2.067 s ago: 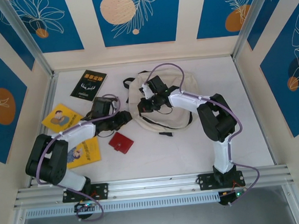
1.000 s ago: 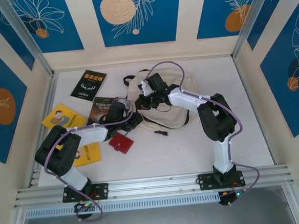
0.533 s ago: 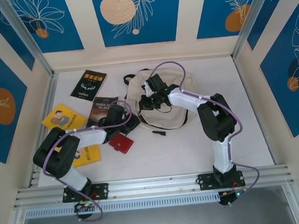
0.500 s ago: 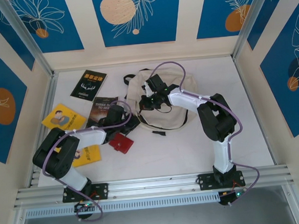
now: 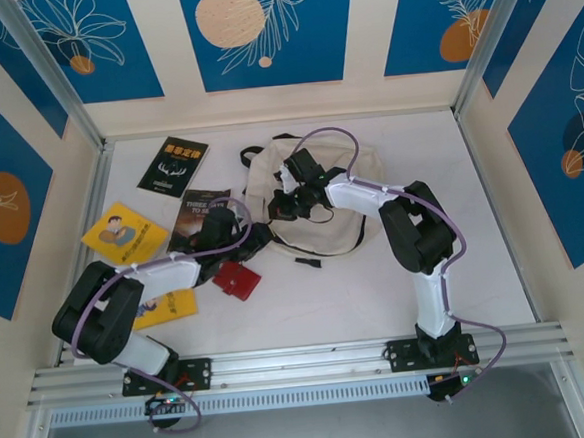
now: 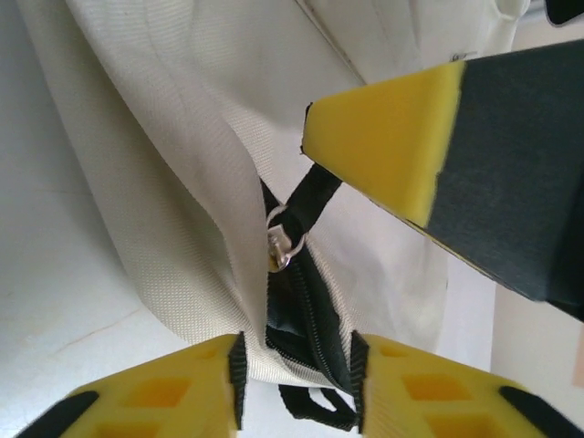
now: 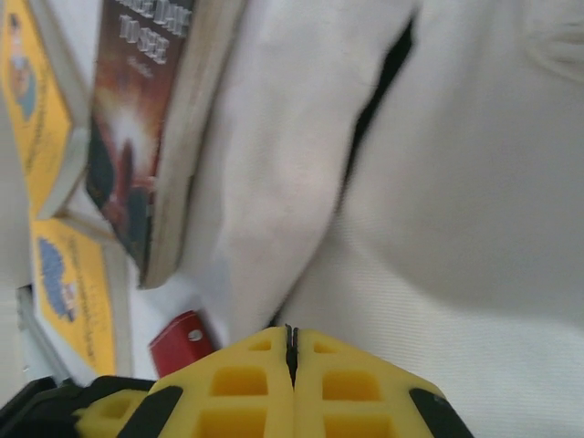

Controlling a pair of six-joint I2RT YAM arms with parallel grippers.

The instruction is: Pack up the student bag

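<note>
The student bag (image 5: 323, 209) is cream fabric with black straps and lies at the middle of the table. My left gripper (image 5: 257, 237) is at its left edge and open. In the left wrist view the bag's black zipper (image 6: 306, 315) and its metal pull (image 6: 279, 246) lie in the gap between the yellow fingers of that gripper (image 6: 297, 385). My right gripper (image 5: 285, 205) is over the bag's upper left part. Its jaws (image 7: 290, 330) are shut on a fold of the bag's fabric (image 7: 274, 219). One of its fingers (image 6: 392, 137) shows at the upper right of the left wrist view.
Left of the bag lie a dark book (image 5: 197, 212), a black book (image 5: 173, 165), two yellow books (image 5: 121, 233) (image 5: 170, 308) and a red wallet (image 5: 236, 279). A black strap end (image 5: 305, 263) lies in front of the bag. Walls close in the table.
My left gripper's jaws have come apart at the bag's zipper edge, and the left arm's elbow has swung down and left. The right gripper has stayed shut on the bag.
</note>
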